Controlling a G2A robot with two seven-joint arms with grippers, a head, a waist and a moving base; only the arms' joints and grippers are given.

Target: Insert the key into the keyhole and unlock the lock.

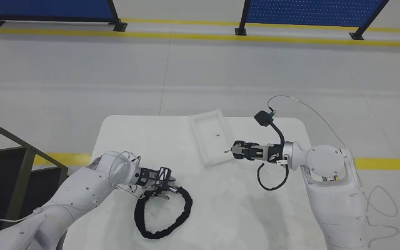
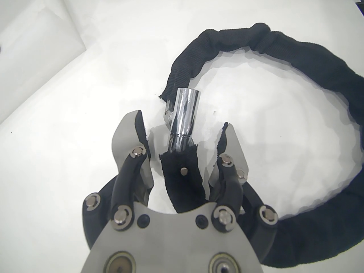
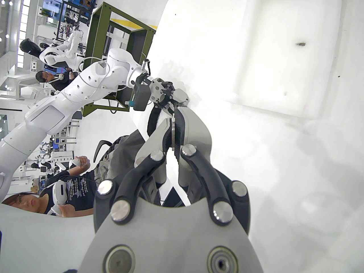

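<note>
Left gripper (image 2: 183,122) is resting wide open astride the chrome lock cylinder (image 2: 184,112), pads not touching it, with the black chain (image 2: 312,58) looping beside it on the surface (image 1: 125,144). Right gripper (image 3: 174,133) is pinching the key (image 3: 172,126) tight, well apart, near the tray (image 1: 206,134). Likely risks: with nothing clamping it, the cylinder is going to skid under the key's push, or the thin key is going to twist in the pinch and miss the keyhole.

The white table (image 1: 250,212) carries a black-sleeved chain lock (image 1: 186,209) and a white tray (image 1: 212,140).
</note>
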